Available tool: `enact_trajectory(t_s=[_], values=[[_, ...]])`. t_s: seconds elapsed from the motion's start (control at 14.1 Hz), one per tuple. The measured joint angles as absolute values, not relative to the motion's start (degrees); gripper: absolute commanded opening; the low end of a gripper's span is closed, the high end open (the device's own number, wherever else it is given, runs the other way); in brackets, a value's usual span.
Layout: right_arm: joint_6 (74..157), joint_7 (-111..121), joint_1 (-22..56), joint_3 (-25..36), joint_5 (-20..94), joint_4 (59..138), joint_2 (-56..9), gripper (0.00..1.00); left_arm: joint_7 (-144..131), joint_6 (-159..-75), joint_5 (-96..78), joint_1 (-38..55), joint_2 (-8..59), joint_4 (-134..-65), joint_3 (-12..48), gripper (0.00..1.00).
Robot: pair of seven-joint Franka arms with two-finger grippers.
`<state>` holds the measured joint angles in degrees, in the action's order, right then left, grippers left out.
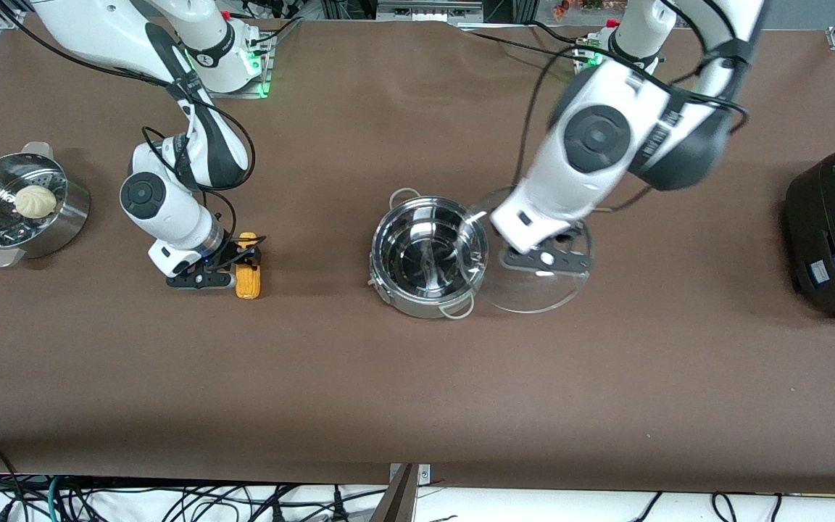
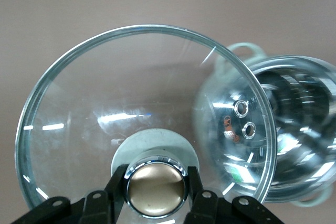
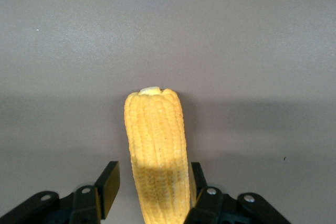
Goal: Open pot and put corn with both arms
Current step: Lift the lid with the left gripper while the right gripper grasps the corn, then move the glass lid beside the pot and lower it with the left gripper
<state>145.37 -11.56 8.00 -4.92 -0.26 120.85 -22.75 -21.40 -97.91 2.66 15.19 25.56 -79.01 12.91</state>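
Open pot (image 1: 428, 255) mouth, reachable from above; lid (image 1: 533, 279) in left pincer (image 1: 544, 259) overlapping its rim toward left arm's end. Bare surface (image 1: 316, 341) between corn (image 1: 248, 277) and pot.

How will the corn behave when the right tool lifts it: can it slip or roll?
The corn is a rounded cob, so it would probably roll if dropped on the table. It looks stiff, unlikely to bend. Its bumpy kernels may give grip, but the right tool stands open around it, one finger apart from it.

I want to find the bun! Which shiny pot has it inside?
The steamer pot at the right arm's end of the table holds the white bun. The shallow pot mid-table is empty, its lid held aside.
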Motion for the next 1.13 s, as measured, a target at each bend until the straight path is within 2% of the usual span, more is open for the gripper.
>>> enact_trajectory(t_s=[0.14,0.35,0.57,0.92,1.13], values=[[147.54,-11.57,7.99,-4.92,-0.26,121.19,-23.69,0.53,-15.00,-96.78,2.68,9.89,25.56,-80.13,12.82,0.16],[148.79,-11.57,7.99,-4.92,-0.26,121.28,-24.64,0.26,-4.99,-96.58,2.70,2.66,25.61,-83.88,12.85,0.12],[148.86,-11.57,7.99,-4.92,-0.26,121.28,-24.51,0.00,1.25,-98.34,2.70,-1.69,25.69,-88.26,12.97,0.14],[148.31,-11.56,7.99,-4.93,-0.27,120.69,-24.40,0.00,10.11,-113.84,2.70,-7.37,25.92,-99.56,13.00,0.15],[137.22,-11.55,8.00,-5.22,-0.28,114.06,-23.86,0.00,10.58,-126.78,3.80,-7.65,26.05,-108.44,13.12,0.15]])
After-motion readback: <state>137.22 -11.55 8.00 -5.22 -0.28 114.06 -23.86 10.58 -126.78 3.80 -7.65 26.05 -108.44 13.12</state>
